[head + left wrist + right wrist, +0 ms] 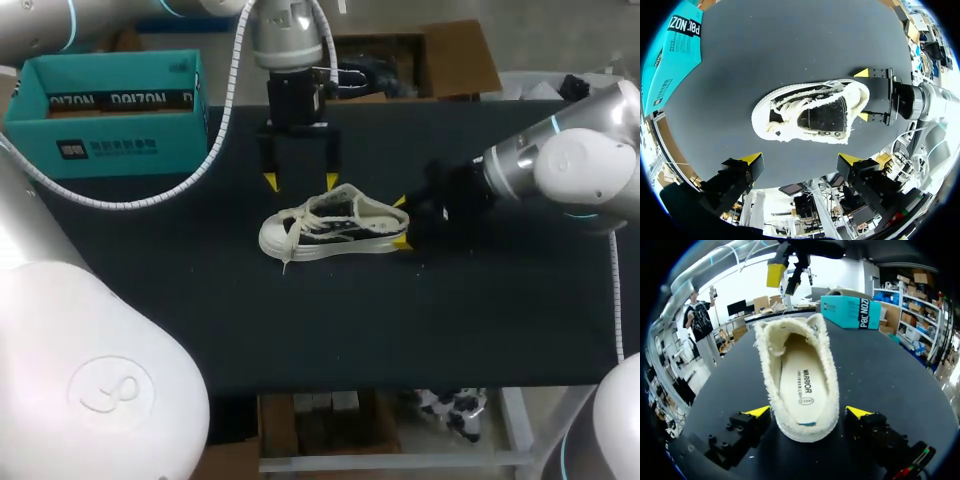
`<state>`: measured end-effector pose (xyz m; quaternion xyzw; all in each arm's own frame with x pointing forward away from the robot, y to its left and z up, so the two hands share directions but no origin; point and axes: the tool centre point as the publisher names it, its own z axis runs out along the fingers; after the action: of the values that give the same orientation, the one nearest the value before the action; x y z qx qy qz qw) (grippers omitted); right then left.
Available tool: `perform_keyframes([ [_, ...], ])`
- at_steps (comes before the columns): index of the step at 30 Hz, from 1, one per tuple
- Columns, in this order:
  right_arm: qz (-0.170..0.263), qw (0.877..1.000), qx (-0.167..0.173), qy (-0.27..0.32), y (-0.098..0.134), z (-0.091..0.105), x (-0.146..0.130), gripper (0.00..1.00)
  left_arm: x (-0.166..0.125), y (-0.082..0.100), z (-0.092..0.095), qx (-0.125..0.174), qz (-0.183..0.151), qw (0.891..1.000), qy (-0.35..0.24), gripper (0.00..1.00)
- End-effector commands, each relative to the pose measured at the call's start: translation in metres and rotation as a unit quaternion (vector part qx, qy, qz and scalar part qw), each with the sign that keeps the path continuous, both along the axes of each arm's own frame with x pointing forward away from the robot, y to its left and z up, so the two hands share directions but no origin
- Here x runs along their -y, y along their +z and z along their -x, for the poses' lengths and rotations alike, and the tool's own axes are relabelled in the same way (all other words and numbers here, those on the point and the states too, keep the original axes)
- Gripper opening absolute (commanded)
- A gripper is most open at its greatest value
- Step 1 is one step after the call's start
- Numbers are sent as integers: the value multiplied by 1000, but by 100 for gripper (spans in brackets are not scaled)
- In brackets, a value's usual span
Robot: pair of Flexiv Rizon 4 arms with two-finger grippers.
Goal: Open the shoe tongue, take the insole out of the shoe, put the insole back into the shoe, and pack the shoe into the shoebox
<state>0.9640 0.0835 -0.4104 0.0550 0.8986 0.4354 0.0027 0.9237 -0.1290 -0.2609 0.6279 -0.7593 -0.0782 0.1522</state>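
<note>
Shoe was sitting on its sole in the middle of the frame, on the dark table, toe pointing left. My left end effector hung over it with the fingers wide apart and touching nothing. My right end effector came in from the right at the heel, fingers spread to either side of it and not clamped on. The insole lay inside the shoe. The teal shoebox stood at the upper left, well apart from the shoe.
</note>
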Motion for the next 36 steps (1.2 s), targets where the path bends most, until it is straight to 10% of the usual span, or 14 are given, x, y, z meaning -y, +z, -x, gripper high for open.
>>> perform_keyframes([
  [1,-19,1000,-7,11,-10,-7,-2,100,7,-2,-3,-4,-8,1000,-3,100],
  [30,-56,998,-16,26,-23,1,-22,100,26,-8,-1,3,-17,1000,6,100],
  [32,-57,998,-16,25,-24,2,-22,0,28,-8,0,3,-17,1000,5,100],
  [36,-57,998,-12,23,-24,3,-22,0,34,-8,4,12,-28,1000,7,100],
])
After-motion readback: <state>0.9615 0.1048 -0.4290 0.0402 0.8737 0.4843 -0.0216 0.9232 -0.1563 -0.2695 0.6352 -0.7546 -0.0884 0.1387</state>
